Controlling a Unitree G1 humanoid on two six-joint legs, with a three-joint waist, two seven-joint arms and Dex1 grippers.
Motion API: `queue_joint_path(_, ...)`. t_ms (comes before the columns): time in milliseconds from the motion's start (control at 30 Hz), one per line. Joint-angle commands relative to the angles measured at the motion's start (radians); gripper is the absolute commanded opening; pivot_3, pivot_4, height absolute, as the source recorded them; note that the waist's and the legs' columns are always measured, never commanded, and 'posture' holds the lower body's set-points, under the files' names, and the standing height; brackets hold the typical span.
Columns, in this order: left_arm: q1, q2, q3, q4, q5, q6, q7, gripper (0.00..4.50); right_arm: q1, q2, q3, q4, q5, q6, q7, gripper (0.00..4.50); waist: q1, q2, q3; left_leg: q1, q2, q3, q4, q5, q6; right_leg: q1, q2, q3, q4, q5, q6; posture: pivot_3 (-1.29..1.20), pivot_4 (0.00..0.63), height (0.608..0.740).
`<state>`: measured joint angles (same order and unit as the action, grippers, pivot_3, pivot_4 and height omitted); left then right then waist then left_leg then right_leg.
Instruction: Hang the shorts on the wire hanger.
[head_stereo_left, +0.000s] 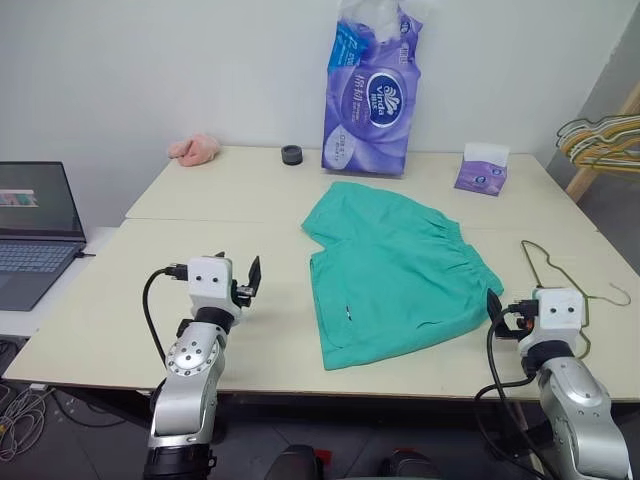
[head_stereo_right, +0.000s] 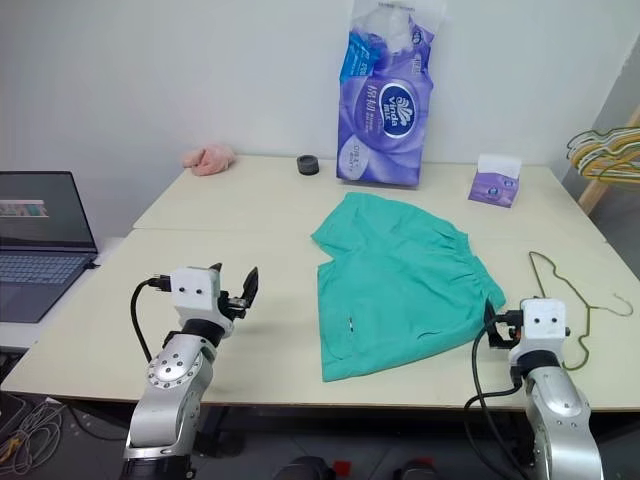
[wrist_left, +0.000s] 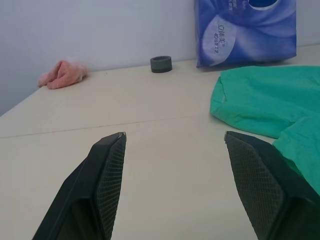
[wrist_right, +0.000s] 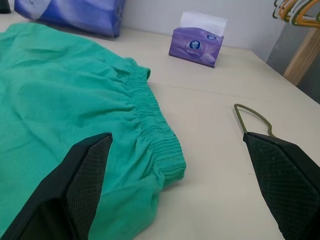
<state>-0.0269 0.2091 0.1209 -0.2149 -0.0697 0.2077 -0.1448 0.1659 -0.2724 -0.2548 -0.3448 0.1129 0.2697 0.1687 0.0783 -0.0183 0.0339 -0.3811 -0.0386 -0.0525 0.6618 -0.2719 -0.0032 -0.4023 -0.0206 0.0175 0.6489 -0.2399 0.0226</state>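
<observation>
Shorts (head_stereo_left: 395, 272) flat at mid-table (head_stereo_left: 220, 200), waistband toward wire hanger (head_stereo_left: 560, 278) lying just beside. Left gripper (wrist_left: 172, 145) spread, empty, left of shorts. Right gripper (wrist_right: 175, 150) spread wide, empty, between waistband and hanger.

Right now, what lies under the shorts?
The shorts lie flat on the bare table. Whatever the cloth covers cannot be seen. The wire hanger lies beside them, apart.

A plain white wall (head_stereo_left: 150, 70) stands at the top of the frame. Below it sit two pale tables (head_stereo_left: 240, 190) pushed together — a thin line between them. A grey floor (head_stereo_left: 610, 200) shows at the right edge.
</observation>
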Motion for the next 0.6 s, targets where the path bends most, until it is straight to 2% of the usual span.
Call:
queue_joint_path(33, -0.004, 0.017, -0.004, -0.020, 0.017, -0.033, -0.007, 3.34, -0.022, -0.007, -0.019, -0.009, 0.012, -0.029, 0.003, 4.48, 0.000, 0.000, 0.000, 0.000, 0.000, 0.000, 0.000, 0.000, 0.000, 0.000, 0.000, 0.000, 0.000, 0.000, 0.000, 0.10, 0.000, 0.740)
queue_joint_path(400, 0.006, 0.023, -0.013, -0.041, 0.013, -0.034, -0.019, 3.34, -0.036, -0.008, 0.010, -0.018, 0.016, -0.043, 0.032, 4.48, 0.001, 0.000, -0.002, 0.000, 0.000, 0.000, 0.000, 0.000, 0.000, 0.000, 0.000, 0.000, 0.000, 0.000, 0.000, 0.11, 0.000, 0.740)
queue_joint_path(600, 0.011, 0.024, -0.002, -0.029, 0.022, -0.107, -0.017, 3.34, -0.049, -0.012, 0.009, -0.029, 0.027, -0.022, 0.038, 4.48, 0.001, 0.000, -0.003, 0.000, 0.000, 0.000, 0.000, 0.000, 0.000, 0.000, 0.000, 0.000, 0.000, 0.000, 0.000, 0.09, 0.000, 0.740)
